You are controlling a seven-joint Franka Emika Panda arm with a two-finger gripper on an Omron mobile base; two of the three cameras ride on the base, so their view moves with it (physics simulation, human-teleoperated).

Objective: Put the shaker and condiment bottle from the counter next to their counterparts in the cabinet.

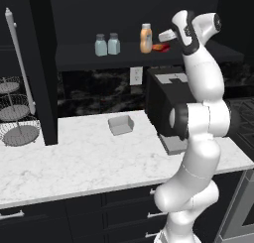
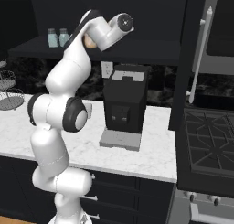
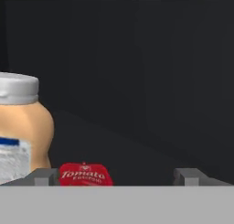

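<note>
On the black cabinet's shelf board (image 1: 79, 56) two pale teal-grey shakers (image 1: 100, 44) (image 1: 114, 43) stand side by side; they also show in the right base view (image 2: 53, 37) (image 2: 64, 36). Right of them stands the orange bottle (image 1: 146, 38) with a white cap. The red condiment bottle (image 1: 160, 47) lies flat on the shelf just right of it. My gripper (image 1: 164, 37) hovers close over the red bottle. In the hand view the gripper (image 3: 115, 177) is open, fingers wide apart. The red bottle (image 3: 86, 174) lies between them near the left finger, and the orange bottle (image 3: 20, 131) stands at the left.
A black coffee machine (image 1: 166, 100) (image 2: 124, 99) stands on the white marble counter (image 1: 74, 157) under the shelf. A small grey tray (image 1: 120, 124) sits on the counter. A tiered wire basket (image 1: 15, 113) is at the left, and a stove (image 2: 205, 141) at the right.
</note>
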